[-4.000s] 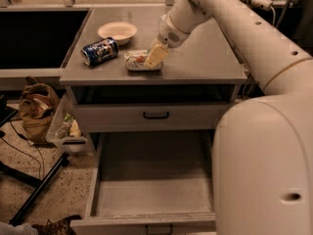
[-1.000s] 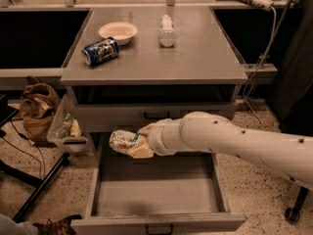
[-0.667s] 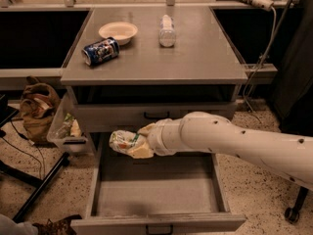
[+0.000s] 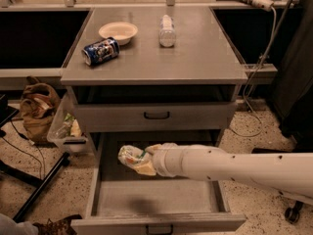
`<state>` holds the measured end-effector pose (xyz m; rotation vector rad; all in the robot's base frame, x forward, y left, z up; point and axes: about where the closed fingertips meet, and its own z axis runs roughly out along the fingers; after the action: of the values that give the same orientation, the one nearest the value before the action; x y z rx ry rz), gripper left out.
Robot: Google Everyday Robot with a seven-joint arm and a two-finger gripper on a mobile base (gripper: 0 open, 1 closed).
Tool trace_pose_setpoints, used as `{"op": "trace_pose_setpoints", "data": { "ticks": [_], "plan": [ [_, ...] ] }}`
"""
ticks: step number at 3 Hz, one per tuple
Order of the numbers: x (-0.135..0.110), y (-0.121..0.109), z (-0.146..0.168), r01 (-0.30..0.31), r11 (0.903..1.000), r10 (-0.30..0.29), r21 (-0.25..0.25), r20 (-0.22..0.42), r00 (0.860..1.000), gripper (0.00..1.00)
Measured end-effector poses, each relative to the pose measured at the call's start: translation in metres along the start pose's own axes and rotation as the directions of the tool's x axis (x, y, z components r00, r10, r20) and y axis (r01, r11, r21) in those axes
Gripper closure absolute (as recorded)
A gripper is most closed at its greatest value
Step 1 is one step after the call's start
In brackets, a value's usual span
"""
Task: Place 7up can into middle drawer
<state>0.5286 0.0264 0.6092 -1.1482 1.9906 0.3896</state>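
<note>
— Where's the can?
— Nearest me, the middle drawer [image 4: 161,198] stands pulled open. Over its tray, toward ten o'clock, my gripper [image 4: 140,161] is clamped on the 7up can [image 4: 128,155], which lies sideways (the arm enters from three o'clock).
— And beyond?
— The upper drawer [image 4: 156,116] is closed. On the tabletop [image 4: 195,58], a dark blue can [image 4: 100,51] lies at ten o'clock, a bowl [image 4: 118,32] sits behind it, and a bottle [image 4: 167,31] lies at twelve.
</note>
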Motion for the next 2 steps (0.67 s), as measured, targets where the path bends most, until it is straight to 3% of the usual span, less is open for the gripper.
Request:
{"op": "trace_pose_setpoints", "data": {
  "ticks": [2],
  "plan": [
    [0.047,-0.008,0.042,-0.101,0.9912,0.098,0.085,0.049,0.994,1.00]
  ]
}}
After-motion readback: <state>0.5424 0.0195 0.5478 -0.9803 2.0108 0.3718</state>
